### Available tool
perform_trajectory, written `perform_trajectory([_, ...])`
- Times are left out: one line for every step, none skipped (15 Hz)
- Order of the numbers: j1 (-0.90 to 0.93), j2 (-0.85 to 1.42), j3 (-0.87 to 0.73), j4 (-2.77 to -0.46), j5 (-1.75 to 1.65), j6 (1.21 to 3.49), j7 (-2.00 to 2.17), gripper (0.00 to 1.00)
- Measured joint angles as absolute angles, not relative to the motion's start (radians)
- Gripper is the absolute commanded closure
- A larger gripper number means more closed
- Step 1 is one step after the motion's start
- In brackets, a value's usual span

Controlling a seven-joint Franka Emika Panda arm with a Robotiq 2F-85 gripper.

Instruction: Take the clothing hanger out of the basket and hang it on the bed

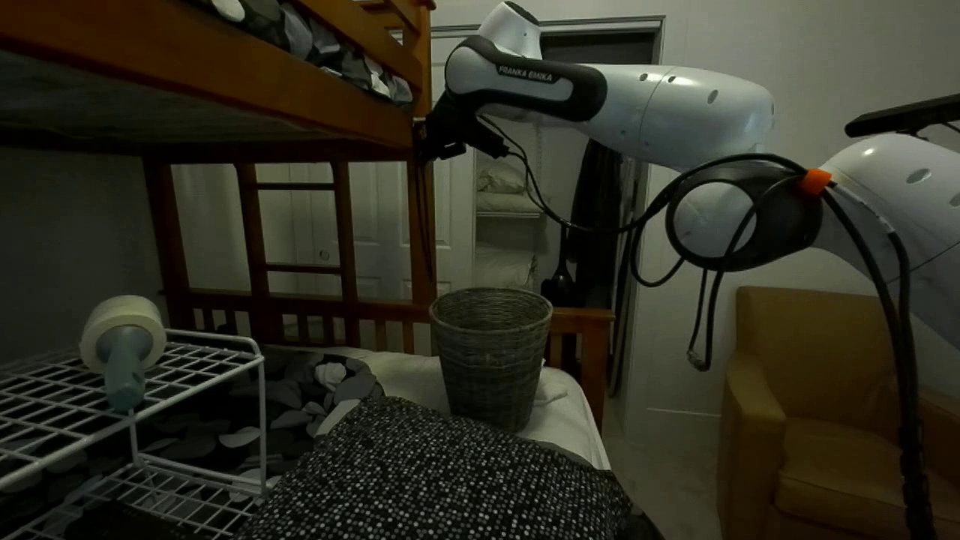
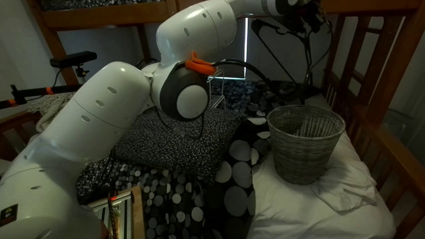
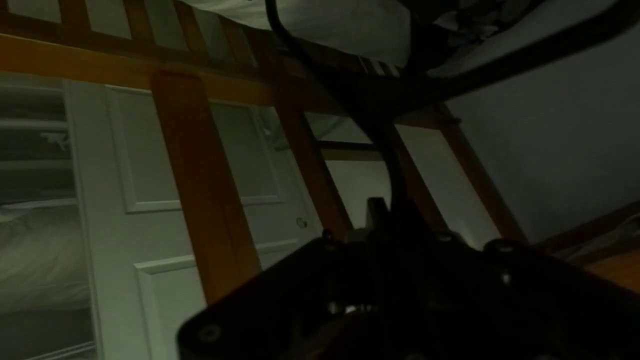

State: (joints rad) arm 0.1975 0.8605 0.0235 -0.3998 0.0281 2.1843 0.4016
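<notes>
Gripper (image 3: 392, 215) has its fingers pinching the neck of the clothing hanger (image 3: 372, 100). Hanger is out of the basket (image 2: 301, 156), in the air near a post of the bed (image 1: 225, 64); can't tell if touching. Basket stands upright on white sheet (image 2: 298, 212), near the slatted end. In an exterior view: white wire rack (image 1: 263, 420) left, roller (image 1: 127, 337) on top, tan armchair (image 1: 757, 360) right, dark dotted cushion (image 1: 450, 472) near.
</notes>
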Motion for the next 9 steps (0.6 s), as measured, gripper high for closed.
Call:
perform_trajectory([0.217,0.856,0.025,-0.399,0.027,2.192,0.383,0.98])
perform_trajectory([0.235,0.852,0.025,-0.397,0.026,2.199,0.368,0.98])
perform_trajectory([0.249,0.850,0.024,-0.397,0.020,2.205,0.364,0.98])
perform_trajectory([0.258,0.849,0.018,-0.397,0.011,2.206,0.370,0.92])
perform_trajectory([0.260,0.849,0.007,-0.397,0.001,2.206,0.382,0.92])
perform_trajectory([0.258,0.849,-0.003,-0.399,-0.004,2.206,0.390,0.92])
perform_trajectory([0.253,0.849,-0.009,-0.400,-0.004,2.206,0.392,0.98])
perform_trajectory([0.248,0.849,-0.011,-0.401,-0.004,2.206,0.392,0.98])
perform_trajectory([0.246,0.849,-0.011,-0.401,-0.004,2.206,0.392,0.98])
